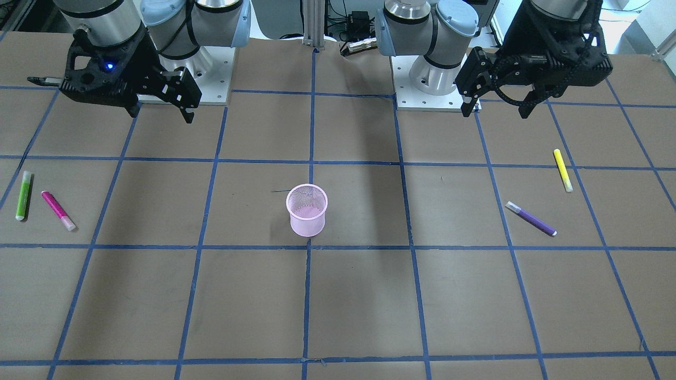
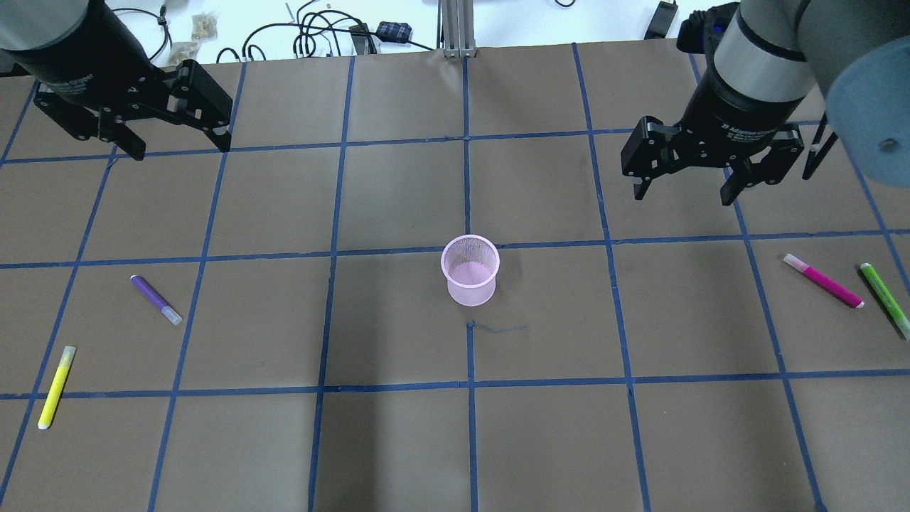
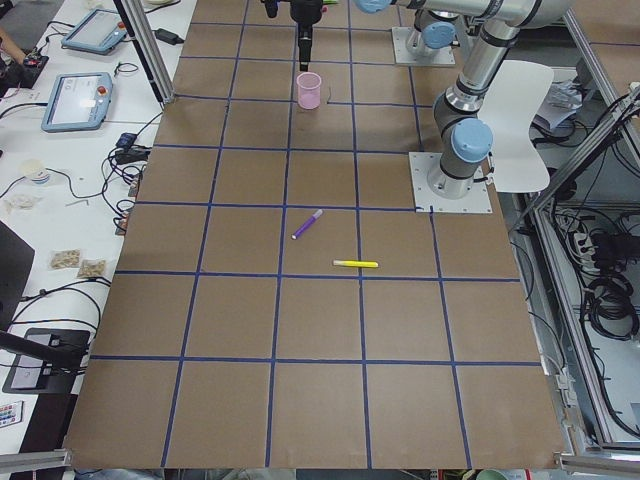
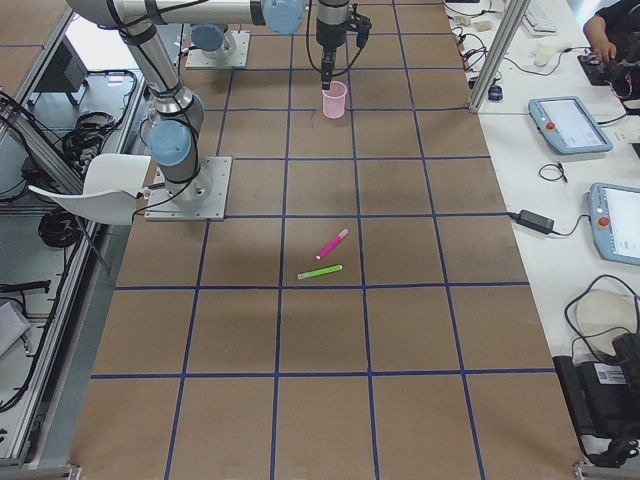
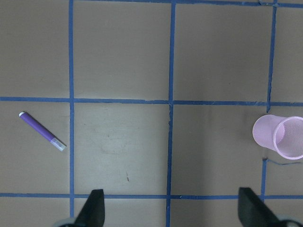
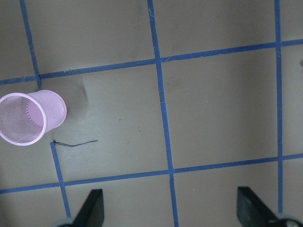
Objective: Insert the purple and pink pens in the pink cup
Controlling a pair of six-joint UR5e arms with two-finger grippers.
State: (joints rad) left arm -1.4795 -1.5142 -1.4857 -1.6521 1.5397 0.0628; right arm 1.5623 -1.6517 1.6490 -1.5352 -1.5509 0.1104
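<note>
- Front-facing view: the pink cup (image 1: 306, 211) stands upright in the middle of the table (image 1: 359, 301), its mesh inside bare. The purple pen (image 1: 531, 218) lies flat near a yellow pen (image 1: 563, 170) on the left claw (image 1: 496, 112) side. The pink pen (image 1: 58, 210) lies near a green pen (image 1: 23, 195) on the right claw (image 1: 161, 115) side.
- Overhead view: both claws hang above the table, spread wide, gripping nothing. Every pen lies well apart from the cup.
- Left side view: the cup stands far down the table, with the purple and yellow pens nearer and apart from each other.
- Right side view: the pink and green pens lie close together, well apart from the cup.
- Left wrist view: the claw's fingers are wide apart with only table between them. The purple pen is at left, the cup at the right edge.
- Right wrist view: the fingers are wide apart. The cup is at left, its inside bare.
</note>
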